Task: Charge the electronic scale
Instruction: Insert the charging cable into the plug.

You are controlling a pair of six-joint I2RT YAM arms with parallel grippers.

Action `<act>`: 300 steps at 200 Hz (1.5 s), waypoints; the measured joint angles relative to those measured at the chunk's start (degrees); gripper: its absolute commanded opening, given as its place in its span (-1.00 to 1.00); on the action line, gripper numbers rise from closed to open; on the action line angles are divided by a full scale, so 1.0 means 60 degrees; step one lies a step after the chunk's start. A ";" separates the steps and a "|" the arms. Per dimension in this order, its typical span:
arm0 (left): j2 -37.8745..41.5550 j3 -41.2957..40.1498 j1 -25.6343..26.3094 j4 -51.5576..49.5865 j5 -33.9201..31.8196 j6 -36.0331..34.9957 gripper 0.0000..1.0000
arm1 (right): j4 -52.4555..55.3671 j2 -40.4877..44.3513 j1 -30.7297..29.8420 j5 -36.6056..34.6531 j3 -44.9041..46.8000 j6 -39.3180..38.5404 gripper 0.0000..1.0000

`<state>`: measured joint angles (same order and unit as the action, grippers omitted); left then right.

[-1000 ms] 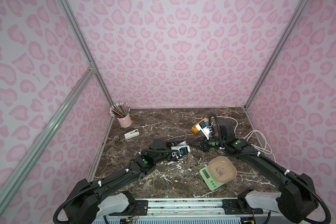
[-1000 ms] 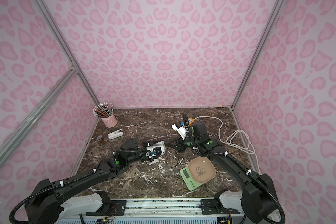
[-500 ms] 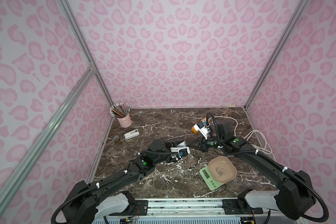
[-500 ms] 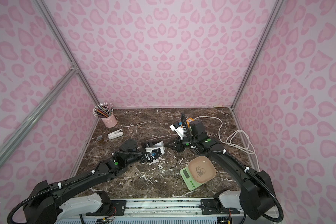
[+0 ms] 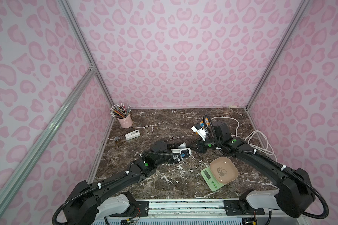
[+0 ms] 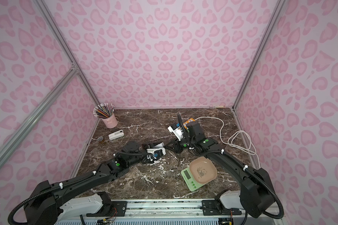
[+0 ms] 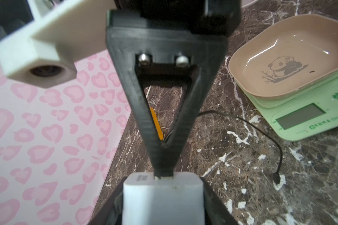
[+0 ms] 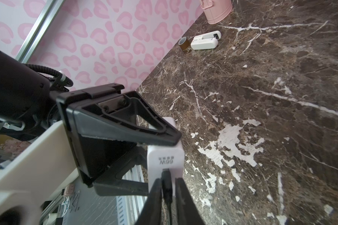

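The tabletop [image 5: 164, 120] was dark brown marble pattern, scuffed to white patches [image 8: 232, 144] near the middle. In its far left corner stood a pink cup [image 5: 125, 122] of pencils, with a small white device [image 5: 132, 134] and a roll of brown tape [image 5: 117, 138] just beside each other nearby. Toward the far right sat an orange and white power strip [image 5: 199, 131], partly hidden, its white cable [image 5: 238, 126] looped along the right edge. The electronic scale [image 5: 211, 180] lay near the front right, a thin black cable [image 7: 280, 153] trailing loose beside it.

Black jointed arms [image 5: 113, 181], green dot markers [image 5: 146, 164], corrugated cables [image 8: 45, 70], white camera mounts [image 7: 47, 48]
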<state>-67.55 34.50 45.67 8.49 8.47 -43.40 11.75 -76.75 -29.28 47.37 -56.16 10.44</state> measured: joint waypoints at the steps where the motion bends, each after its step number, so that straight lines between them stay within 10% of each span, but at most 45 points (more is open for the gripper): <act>1: 0.0004 0.0000 0.0004 0.0033 -0.0004 0.0015 -0.57 | 0.0004 0.0000 0.0000 -0.0004 0.0000 0.0004 -0.16; 55: -0.0069 -0.0087 0.0029 0.0765 0.0131 0.0273 -0.56 | -0.0102 0.0506 0.0353 0.0029 0.0189 -0.0219 0.33; 143: -0.0361 -0.0040 0.0029 0.1246 0.0499 0.0699 -0.55 | -0.1351 0.0543 0.0361 0.0291 0.0798 -0.0495 0.42; 242: -0.0627 0.0040 0.0022 0.1763 0.0259 0.1169 -0.54 | -0.2331 0.0076 0.0339 0.1020 0.0863 -0.0401 -0.27; 260: -0.0707 0.0047 0.0022 0.1716 -0.0029 0.1056 -0.55 | -0.2543 -0.0186 0.0350 0.1056 0.0871 0.0029 -0.65; 300: -0.0699 0.0058 0.0015 0.1530 -0.0423 0.0980 0.06 | -0.2776 -0.0597 0.0412 0.1158 0.0736 0.0474 -0.99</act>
<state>-71.75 34.85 45.76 17.67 5.93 -37.52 -4.91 -80.34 -26.81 54.33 -51.75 13.28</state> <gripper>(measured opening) 0.520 0.303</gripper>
